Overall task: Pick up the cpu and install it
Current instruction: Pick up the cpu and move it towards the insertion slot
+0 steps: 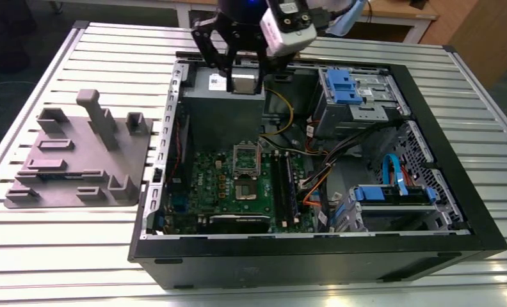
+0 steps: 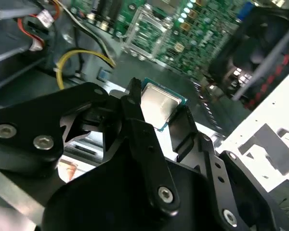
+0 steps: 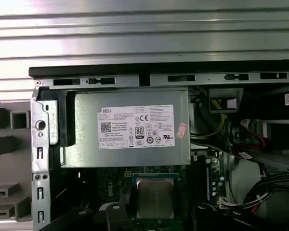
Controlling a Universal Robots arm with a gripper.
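My gripper (image 1: 244, 77) hangs over the back of the open computer case (image 1: 322, 256), above the power supply, and is shut on the cpu (image 1: 246, 84). In both wrist views the cpu (image 2: 156, 98) (image 3: 155, 195) is a flat square chip with a silvery top and a thin blue-green rim, pinched at its edges between the black fingers (image 2: 132, 96). The silver socket frame (image 1: 246, 167) (image 2: 144, 33) on the green motherboard stands open, lower in the case and nearer the front than the gripper.
The grey power supply (image 3: 130, 130) lies directly under the gripper. Memory sticks (image 1: 286, 185) stand beside the socket. Drive cages with blue parts (image 1: 352, 89) and loose cables (image 1: 322, 166) crowd the exterior view's right. A grey fixture block (image 1: 79, 160) sits outside the case on the left.
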